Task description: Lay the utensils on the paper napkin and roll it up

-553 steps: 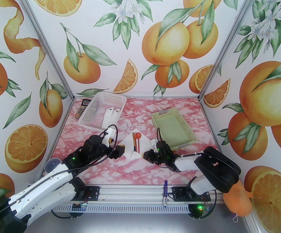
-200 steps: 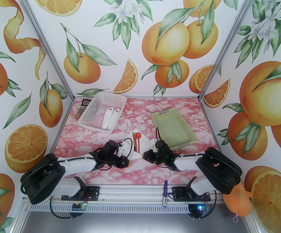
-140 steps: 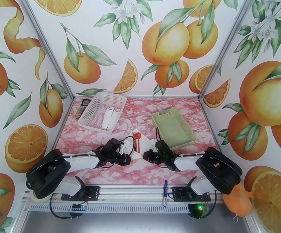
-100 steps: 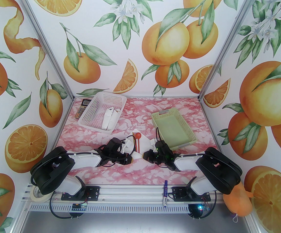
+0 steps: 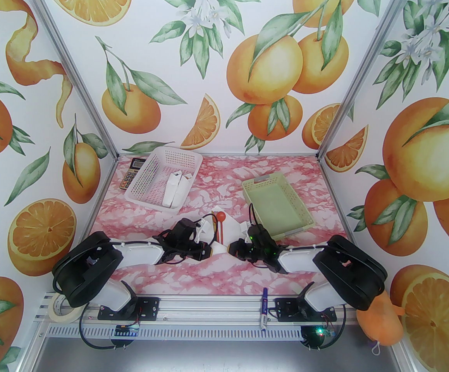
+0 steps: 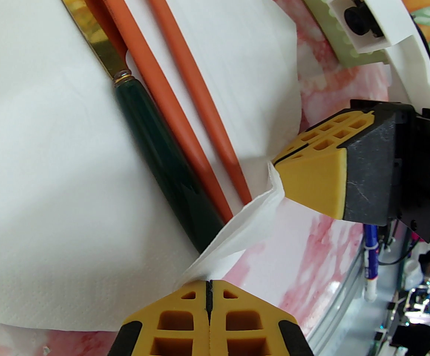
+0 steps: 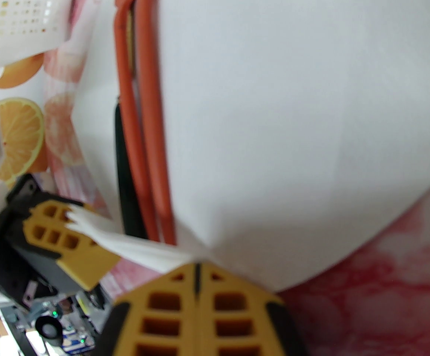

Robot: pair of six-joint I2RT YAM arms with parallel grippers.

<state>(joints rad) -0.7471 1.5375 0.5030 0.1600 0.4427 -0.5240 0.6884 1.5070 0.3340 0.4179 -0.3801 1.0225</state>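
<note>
Top external: the paper napkin (image 5: 231, 226) lies on the middle of the table (image 5: 193, 275), with the utensils (image 5: 220, 229) along its centre. The left gripper (image 5: 207, 254) and right gripper (image 5: 231, 248) sit close together at its near edge.

Left wrist: the left jaws are closed, pinching the raised near edge just past the handle ends (dark handle nearest the fold).

Right wrist: the right jaws likewise clamp that edge.

Risk: thin paper may tear if the arms pull apart. Uneven lifting could let the loose utensils slide or skew, leaving a slack roll.
</note>
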